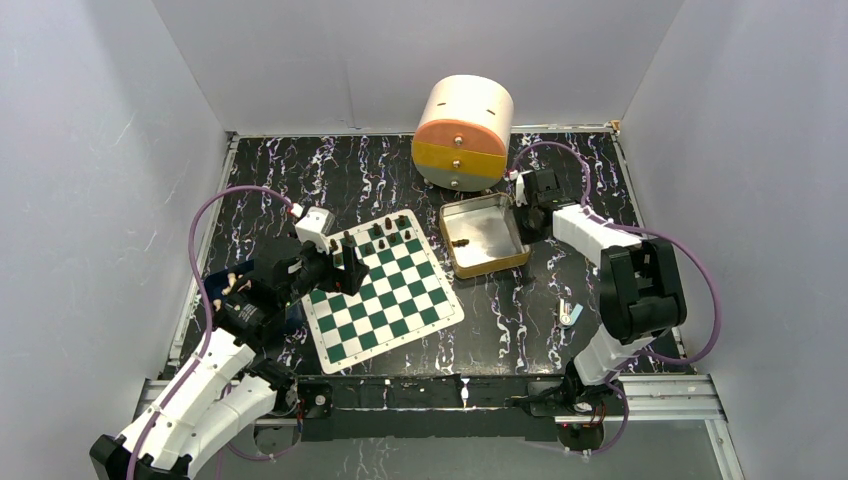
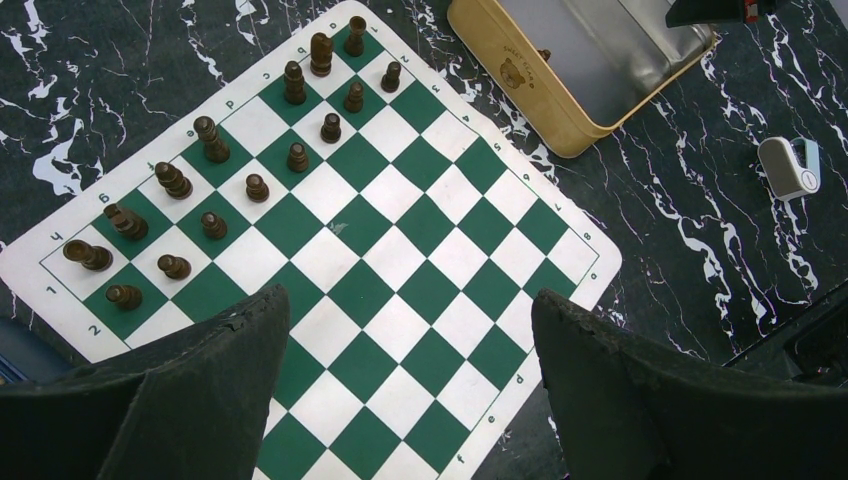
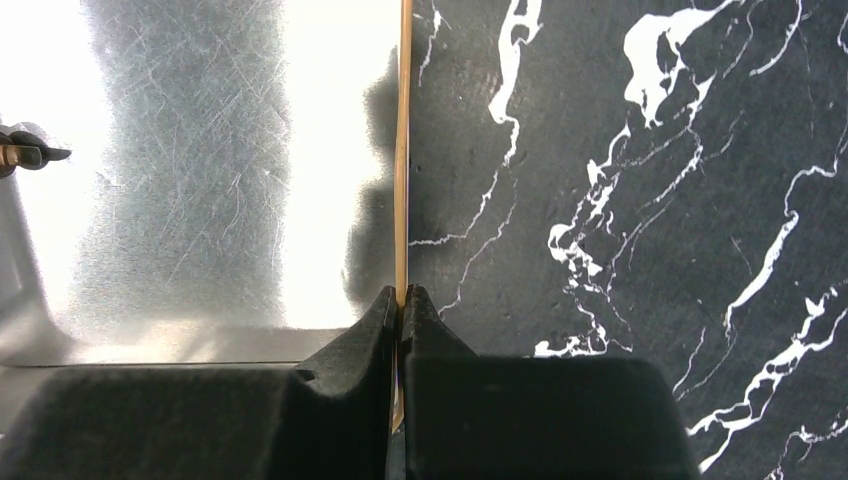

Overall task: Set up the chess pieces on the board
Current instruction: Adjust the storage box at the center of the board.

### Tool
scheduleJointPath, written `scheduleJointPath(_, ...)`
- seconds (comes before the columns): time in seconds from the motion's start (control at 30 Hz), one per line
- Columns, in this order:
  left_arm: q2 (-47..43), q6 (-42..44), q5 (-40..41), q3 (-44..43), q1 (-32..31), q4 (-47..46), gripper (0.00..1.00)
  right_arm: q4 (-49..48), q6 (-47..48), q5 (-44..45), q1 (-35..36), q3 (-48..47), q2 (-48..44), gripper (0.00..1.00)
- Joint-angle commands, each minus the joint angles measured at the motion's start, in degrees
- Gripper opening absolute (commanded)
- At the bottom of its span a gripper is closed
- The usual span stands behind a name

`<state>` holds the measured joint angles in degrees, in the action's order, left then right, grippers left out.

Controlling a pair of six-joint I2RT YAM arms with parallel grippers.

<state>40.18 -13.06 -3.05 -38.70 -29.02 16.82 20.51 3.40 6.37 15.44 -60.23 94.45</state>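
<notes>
Chess piece [image 3: 22,153] in tin [image 3: 180,150], half off-frame

1. the board [image 2: 420,200] runs off the bottom edge of the left wrist view, and the fingers [image 2: 200,400] of the left gripper [image 2: 410,293] hide its near squares from us.
2. the tin [image 2: 560,120] is cut by that view's top edge.
3. from above, we cannot tell the kinds of the chess pieces [image 1: 378,236]: too small.

A gold tin [image 1: 490,266] lay on the black marbled table [image 1: 280,170], with an orange-and-yellow drum [image 1: 465,150] on its side just behind and a small white device [image 1: 570,314] near.
</notes>
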Motion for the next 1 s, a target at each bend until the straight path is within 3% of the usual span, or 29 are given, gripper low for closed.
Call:
scheduleJointPath(0.0,-0.7,0.3,0.0,0.2,-0.3,-0.6,0.87,-5.1,2.7,-2.7,0.8,-2.2,0.7,0.00)
scheduleJointPath(0.57,-1.0,0.4,0.5,0.3,-0.3,-0.5,0.87,-9.5,6.4,-2.1,2.1,-4.3,3.8,0.00)
scheduleJointPath(0.97,-1.2,0.4,0.5,0.3,-0.3,-0.4,0.87,-10.0,3.3,-2.2,2.1,-6.2,5.5,0.00)
